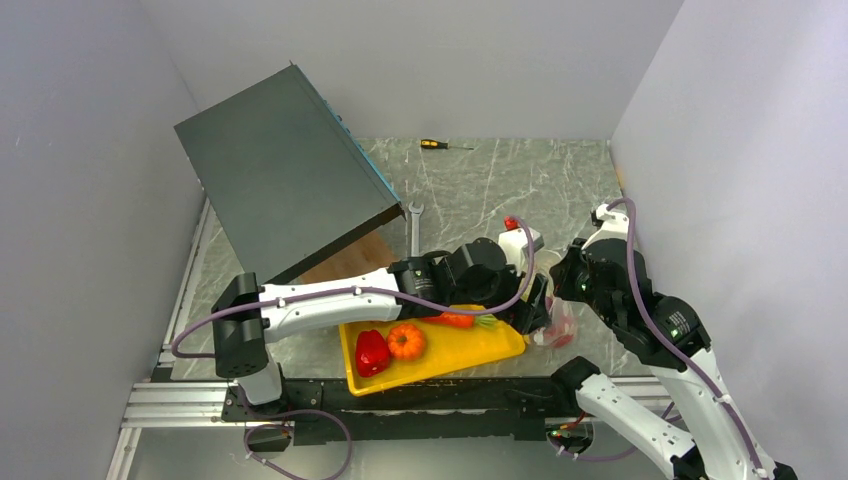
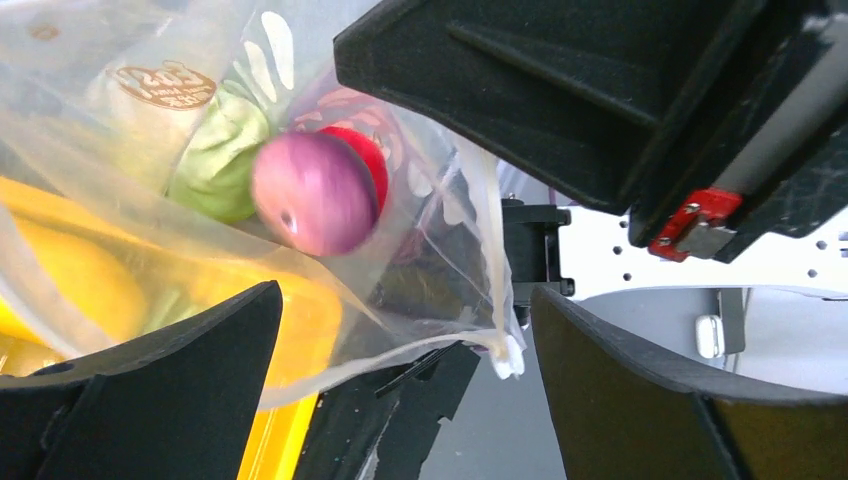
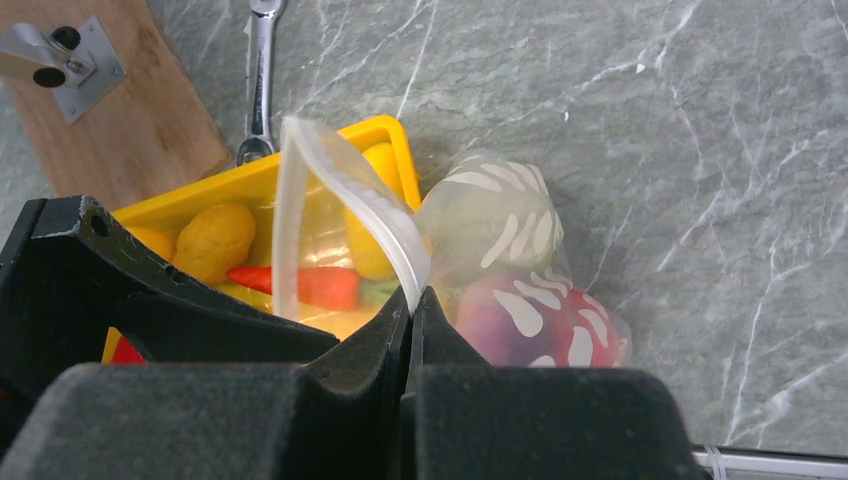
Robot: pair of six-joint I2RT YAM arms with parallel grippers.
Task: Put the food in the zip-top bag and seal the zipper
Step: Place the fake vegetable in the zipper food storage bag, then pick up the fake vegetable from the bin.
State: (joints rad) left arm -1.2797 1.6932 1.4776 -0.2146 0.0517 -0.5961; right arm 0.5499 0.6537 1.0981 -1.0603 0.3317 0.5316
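Right gripper [image 3: 410, 300] is pinched tight on the zipper [image 3: 372, 195], the white strip at the mouth of the zip-top bag [image 3: 500, 230]. Holding one lip up this way probably serves to keep the mouth gaping toward the tray so food can go in; the strip arcs open, not pressed together.

Left gripper [image 2: 405, 300] stands just opposite with its jaws wide apart and nothing gripped. The bag's lower mouth corner hangs between its fingers, though I cannot tell whether they touch the film. Such a spread fits an arm ready either to fetch another piece or to take the other lip.

Inside the bag lie a purple onion [image 2: 315, 195], a pale green cabbage [image 2: 220, 165] and a red piece [image 3: 590, 335], bunched at the closed bottom. The bag itself rests on the desk close to the near edge, right of centre, touching the right end of the yellow tray [image 1: 500, 345].

On that tray, along the near edge at the middle, wait a carrot [image 3: 320, 287], a red pepper [image 1: 372, 352] and a pumpkin [image 1: 406, 341], so filling looks unfinished and sealing must wait.

A wrench [image 3: 258, 80] lies beyond the tray, toward the desk's middle.
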